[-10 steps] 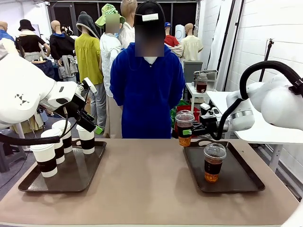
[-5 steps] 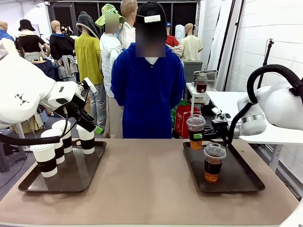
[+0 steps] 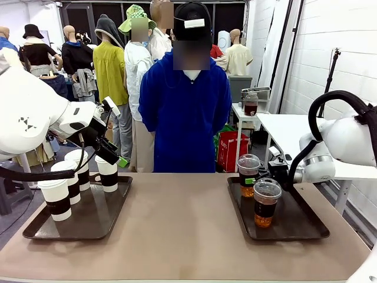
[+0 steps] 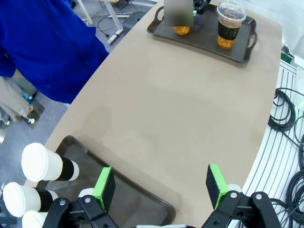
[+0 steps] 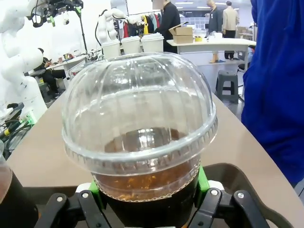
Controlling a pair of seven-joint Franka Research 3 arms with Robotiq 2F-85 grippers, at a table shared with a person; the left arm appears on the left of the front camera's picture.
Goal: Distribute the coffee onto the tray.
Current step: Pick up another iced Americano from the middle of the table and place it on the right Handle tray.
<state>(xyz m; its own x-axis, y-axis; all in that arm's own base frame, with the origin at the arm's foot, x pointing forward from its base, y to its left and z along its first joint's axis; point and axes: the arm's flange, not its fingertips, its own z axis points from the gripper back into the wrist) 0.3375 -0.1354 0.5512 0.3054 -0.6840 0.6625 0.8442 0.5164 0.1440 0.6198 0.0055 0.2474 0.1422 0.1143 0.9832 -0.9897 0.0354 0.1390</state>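
bright, even indoor light, soft shadows; wrist views bend at edges, background slightly soft.

Two dark brown trays (image 3: 41,227) and (image 3: 306,221) on a tan table (image 3: 182,230). Four white paper cups (image 3: 57,199) with dark brown sleeves. Two clear dome-lidded cups (image 3: 265,202), amber-brown drink, black bands. White arms; black grippers, green pads (image 4: 105,189). Person at twelve o'clock in a royal blue top (image 3: 184,112).
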